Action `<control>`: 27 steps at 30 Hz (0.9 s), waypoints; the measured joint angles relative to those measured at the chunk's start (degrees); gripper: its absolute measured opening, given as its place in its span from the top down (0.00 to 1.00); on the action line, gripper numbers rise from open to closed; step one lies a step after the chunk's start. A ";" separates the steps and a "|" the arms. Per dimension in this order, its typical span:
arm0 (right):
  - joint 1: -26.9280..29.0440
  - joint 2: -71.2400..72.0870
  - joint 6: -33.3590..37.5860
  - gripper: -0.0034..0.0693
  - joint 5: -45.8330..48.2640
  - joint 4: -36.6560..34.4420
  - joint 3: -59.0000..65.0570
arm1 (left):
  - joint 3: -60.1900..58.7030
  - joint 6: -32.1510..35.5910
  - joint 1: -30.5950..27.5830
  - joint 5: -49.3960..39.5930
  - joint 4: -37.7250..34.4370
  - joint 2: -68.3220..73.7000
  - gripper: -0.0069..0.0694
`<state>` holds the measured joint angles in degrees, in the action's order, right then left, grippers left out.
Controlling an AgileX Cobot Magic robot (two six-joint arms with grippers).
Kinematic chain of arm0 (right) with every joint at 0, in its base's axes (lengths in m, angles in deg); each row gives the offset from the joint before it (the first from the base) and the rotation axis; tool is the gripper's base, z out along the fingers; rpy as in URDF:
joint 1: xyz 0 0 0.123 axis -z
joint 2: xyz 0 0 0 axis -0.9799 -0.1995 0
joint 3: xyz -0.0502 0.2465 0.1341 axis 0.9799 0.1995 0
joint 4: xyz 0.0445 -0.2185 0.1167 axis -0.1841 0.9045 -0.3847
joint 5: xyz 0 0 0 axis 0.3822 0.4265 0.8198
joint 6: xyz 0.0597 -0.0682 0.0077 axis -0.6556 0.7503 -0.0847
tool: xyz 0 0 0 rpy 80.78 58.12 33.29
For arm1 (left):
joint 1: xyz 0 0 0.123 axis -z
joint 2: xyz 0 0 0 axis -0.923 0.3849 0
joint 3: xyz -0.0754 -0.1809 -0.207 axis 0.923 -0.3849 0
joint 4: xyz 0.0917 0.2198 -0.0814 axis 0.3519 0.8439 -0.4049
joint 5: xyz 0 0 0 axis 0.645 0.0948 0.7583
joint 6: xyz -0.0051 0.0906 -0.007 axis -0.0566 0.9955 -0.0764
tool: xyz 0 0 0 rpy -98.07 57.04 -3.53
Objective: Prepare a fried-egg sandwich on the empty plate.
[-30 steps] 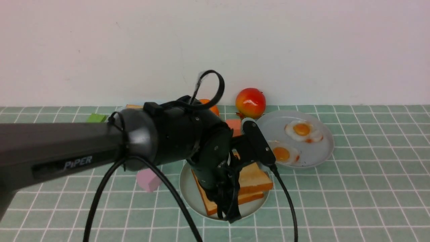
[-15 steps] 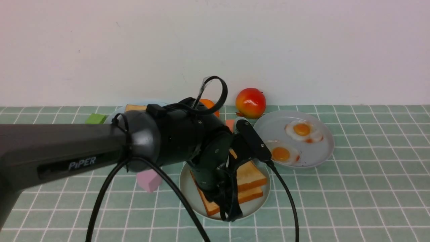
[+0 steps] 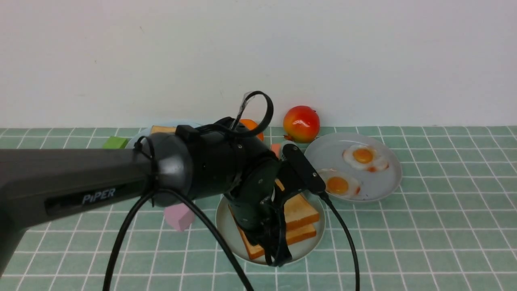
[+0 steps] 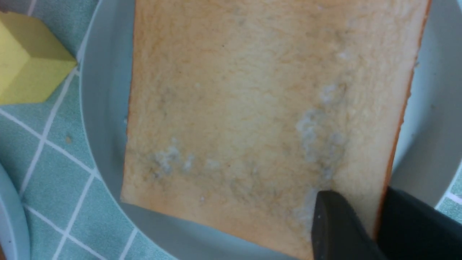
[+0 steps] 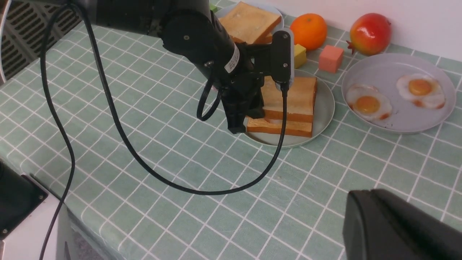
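Since toast is light, stiff and crumbly (its filling may slide), I'd take the fried-egg sandwich [image 3: 301, 220], on the empty plate [image 5: 325, 108] beside the egg plate [image 3: 385, 182], by its crusts; the left gripper [image 4: 361, 206] straddles one, whether clamped I cannot tell.

Tiled table [image 3: 444, 226]; plates [image 3: 224, 228], blocks [image 3: 177, 216], fruit [image 3: 301, 123]

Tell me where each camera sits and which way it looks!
Front view: between the arms, facing forward over the table to the wall; the left arm fills its left side.
Left wrist view: on the left arm, looking down close at the sandwich; the left gripper peeks in.
Right wrist view: on the right arm, set back, facing the left arm and sandwich; the right gripper shows close up.
Shared: all three see the sandwich on the mint-green plate.
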<state>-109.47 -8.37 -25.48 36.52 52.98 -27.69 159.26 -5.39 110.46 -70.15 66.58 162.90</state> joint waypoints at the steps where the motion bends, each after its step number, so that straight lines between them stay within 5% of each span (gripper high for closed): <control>1: 0.00 0.00 0.00 0.92 0.00 0.00 0.00 | 0.00 0.00 0.00 -0.05 -0.15 0.00 0.62; 7: 0.00 0.00 0.00 0.91 0.00 0.06 0.00 | 0.00 -0.02 0.00 -1.01 -2.61 -0.12 0.48; 15: 0.00 0.00 0.00 0.91 -0.11 0.06 0.00 | 0.05 -0.56 0.33 -5.29 -3.29 -4.75 0.47; 18: 0.00 0.00 -0.31 0.90 -0.16 0.51 0.00 | 0.52 -4.56 1.83 -7.11 -3.42 -12.35 0.56; 23: 0.00 0.52 -1.65 0.95 1.86 3.52 0.00 | -5.11 -11.88 4.00 -0.83 -5.31 -36.28 0.91; 27: 0.00 2.36 -4.78 0.95 2.50 6.86 0.61 | -18.46 -15.48 4.00 7.88 -6.72 -57.12 0.93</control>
<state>-109.47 -6.02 -30.26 39.02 59.84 -27.07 140.80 -20.87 114.47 -62.26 59.86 105.78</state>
